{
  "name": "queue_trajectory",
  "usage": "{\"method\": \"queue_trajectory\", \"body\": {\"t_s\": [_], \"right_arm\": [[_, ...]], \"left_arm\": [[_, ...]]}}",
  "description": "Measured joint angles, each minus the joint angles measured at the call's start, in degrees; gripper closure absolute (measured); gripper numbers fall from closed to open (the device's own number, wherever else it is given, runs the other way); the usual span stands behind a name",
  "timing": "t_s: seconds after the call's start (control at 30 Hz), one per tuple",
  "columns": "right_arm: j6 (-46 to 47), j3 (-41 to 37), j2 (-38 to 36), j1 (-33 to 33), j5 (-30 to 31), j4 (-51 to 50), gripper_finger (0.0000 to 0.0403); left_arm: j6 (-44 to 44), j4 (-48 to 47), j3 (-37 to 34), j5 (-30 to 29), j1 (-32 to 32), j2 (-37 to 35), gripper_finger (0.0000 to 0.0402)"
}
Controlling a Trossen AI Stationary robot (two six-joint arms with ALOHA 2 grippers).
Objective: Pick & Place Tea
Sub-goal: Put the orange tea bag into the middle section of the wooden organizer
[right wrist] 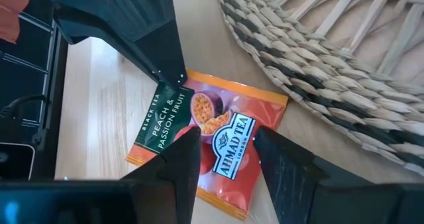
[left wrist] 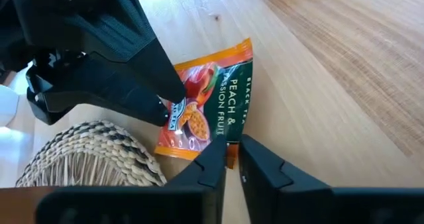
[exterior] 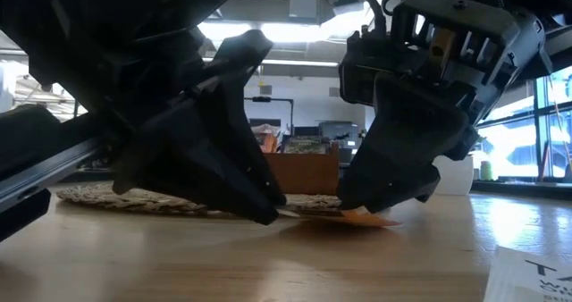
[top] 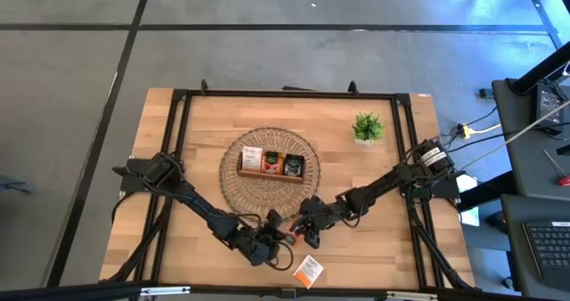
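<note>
Both grippers' fingers cover parts of the orange tea sachet [right wrist: 212,144]; the white sachet [exterior: 536,271], at five o'clock in the low view, is cut off by the frame's edge.

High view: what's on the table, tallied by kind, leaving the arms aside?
Tea sachets: 5 visible, three of them in the tray
Wooden tray: 1
Woven basket: 1
Potted plant: 1
Total: 8

The wooden tabletop [top: 392,176] stands on a grey floor [top: 267,52] with dark lines, bright lights [exterior: 295,29] shine on the ceiling, and big windows [exterior: 545,123] let daylight in.
</note>
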Motion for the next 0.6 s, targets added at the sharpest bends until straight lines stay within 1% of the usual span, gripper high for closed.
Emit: {"method": "queue_trajectory", "body": {"t_s": [0.17, 0.4, 0.5, 0.6], "right_arm": [[0.02, -0.02, 0.0, 0.0, -0.06, 0.15, 0.0248], [-1.45, -0.19, -1.07, 0.02, -0.05, 0.82, 0.0248], [-4.23, -0.44, -3.86, 0.07, -0.3, -0.66, 0.0248], [-6.13, -0.22, -8.29, 0.07, -0.24, -1.4, 0.0248]], "left_arm": [[-2.14, -0.17, -0.04, -0.18, 0.09, 0.02, 0.0396], [-3.33, -0.42, -0.21, -0.78, 0.02, -0.46, 0.04], [-9.32, -1.25, -0.43, -2.04, 0.04, -1.36, 0.04], [-14.78, -0.44, -0.33, -3.06, -0.07, -3.28, 0.04]]}}
